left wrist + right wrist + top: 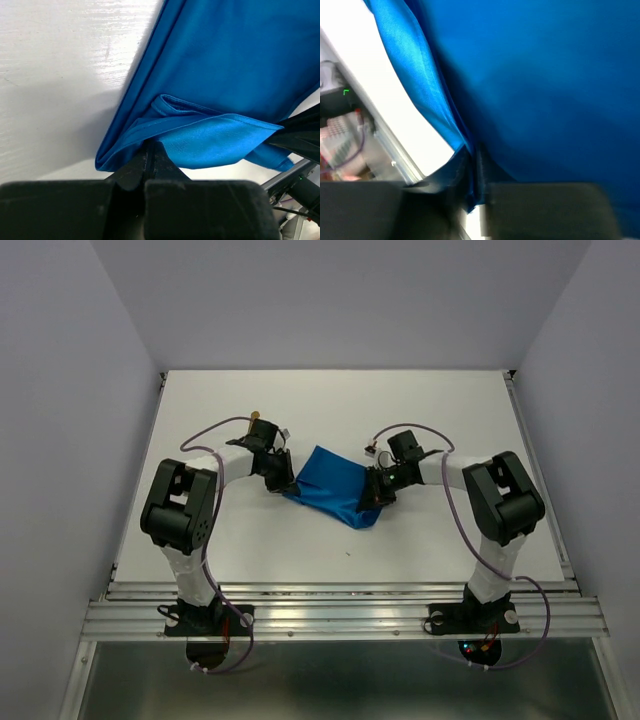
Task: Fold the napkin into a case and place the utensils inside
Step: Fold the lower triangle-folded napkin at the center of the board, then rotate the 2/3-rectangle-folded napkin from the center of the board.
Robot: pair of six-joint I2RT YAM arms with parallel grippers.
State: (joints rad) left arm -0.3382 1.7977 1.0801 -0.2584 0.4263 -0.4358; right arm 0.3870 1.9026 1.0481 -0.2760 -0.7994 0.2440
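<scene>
Napkin point(330, 488) is found near the middle of the white table point(400, 410), spanned between the two grippers as a bright blue, roughly four-sided shape with its long axis running from upper left to lower right in the top view. The left gripper point(283, 483) is set at the cloth's left edge and the right gripper point(374, 502) at its lower right corner, so the cloth is bracketed on both sides with each tool touching it. In the left wrist view the left gripper point(150, 150) is seen with its fingers brought together and no gap between them, a folded hem of the napkin point(225, 75) being pinched at the tips. Several layers of cloth are stacked just above the pinch, and a shadow is cast on the table beneath the near edge, which suggests that edge is held slightly off the surface. In the right wrist view the right gripper point(474, 165) is likewise seen closed to a narrow slit, with an edge of the napkin point(545, 90) clamped between the fingers. Blue cloth fills most of that view, and a strip of white table is exposed to the left of it. The middle of the cloth rests on the table.
</scene>
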